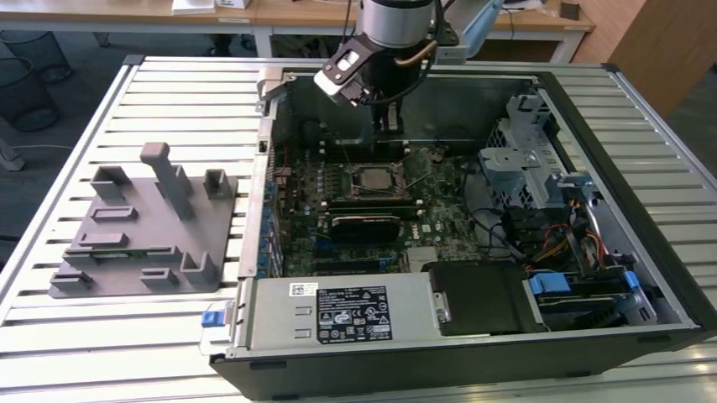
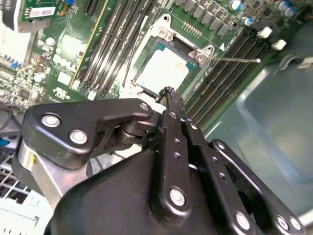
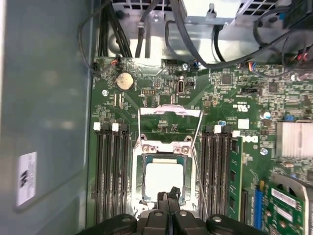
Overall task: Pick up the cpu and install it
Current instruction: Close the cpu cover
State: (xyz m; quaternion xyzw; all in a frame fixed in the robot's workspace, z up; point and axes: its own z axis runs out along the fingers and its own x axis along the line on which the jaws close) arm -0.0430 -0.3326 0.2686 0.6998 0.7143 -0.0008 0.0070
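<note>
The arm comes down from above into the open computer case (image 1: 661, 277), its wrist upright and the gripper (image 1: 387, 126) pointing straight down over the motherboard (image 1: 442, 227). In both wrist views the black fingers (image 3: 164, 199) are pressed together at their tips and pinch nothing.

Directly under the jaws, the cpu (image 3: 164, 178) lies flat in its socket (image 3: 138, 169), silvery top up, and the closed tips hang over its near edge without clearly touching it. The socket's metal load plate (image 3: 169, 111) is swung open and lies beyond the jaws, with the thin lever (image 2: 234, 59) standing free to one side. Memory slots (image 3: 111, 176) flank the socket on either side of the jaws.

The case rests on a slatted metal table (image 1: 168, 101). Well away from the jaws, toward the exterior view's left, a grey plastic fixture (image 1: 140, 227) sits on the slats. Behind the table stand wooden desks (image 1: 302, 13).
</note>
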